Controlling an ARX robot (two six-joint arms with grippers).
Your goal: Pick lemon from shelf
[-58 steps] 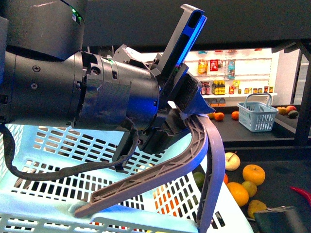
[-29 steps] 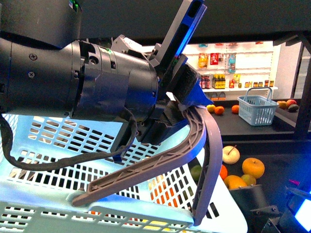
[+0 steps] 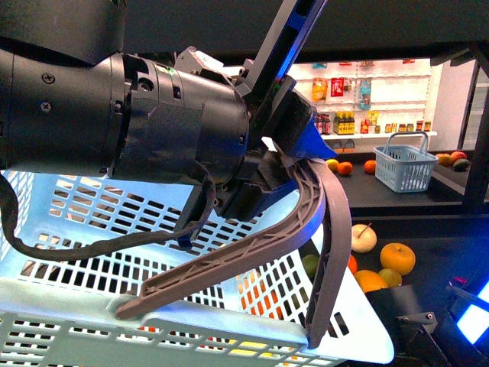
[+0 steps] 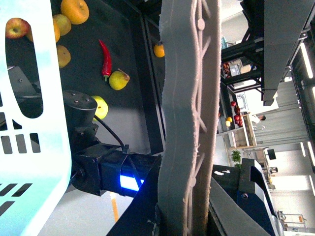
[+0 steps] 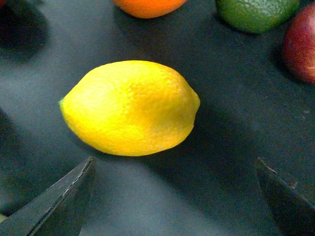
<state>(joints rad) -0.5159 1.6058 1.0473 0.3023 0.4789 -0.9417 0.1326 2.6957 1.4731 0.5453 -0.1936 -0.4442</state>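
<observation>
two arms in view, taken from biggest to smallest. left arm [image 3: 114, 122]: dark bulk across most of the front view, close to the camera. under and behind it, pale blue slotted basket [image 3: 153, 329], near rim low in the front view. black shelf [image 3: 428, 202] beyond, on the right, with flat dark tiers and loose fruit on them. grey ribbed handle [image 3: 330, 252] of the basket arching up into the left gripper [image 3: 294, 164], jaws clamped tight on it; same handle filling the middle of the left wrist view. small grey-blue basket [image 3: 405, 164] upright on the upper tier, well apart from both arms. right arm [image 4: 106, 172], seen from the left wrist, black with a blue light, out over a dark tier beside the pale basket wall. right gripper [image 5: 175, 160] spread wide, dark fingertips [image 5: 59, 201] far apart and touching nothing. lemon [image 5: 130, 108] on its side on the dark tier, just ahead of the gap between those fingertips, clear of both. near the lemon but not touching: an orange [image 5: 147, 6], a green fruit [image 5: 256, 12], a red fruit [image 5: 301, 44]. smallest, a red chilli [image 4: 105, 61] on the dark tier among yellow fruit.
</observation>
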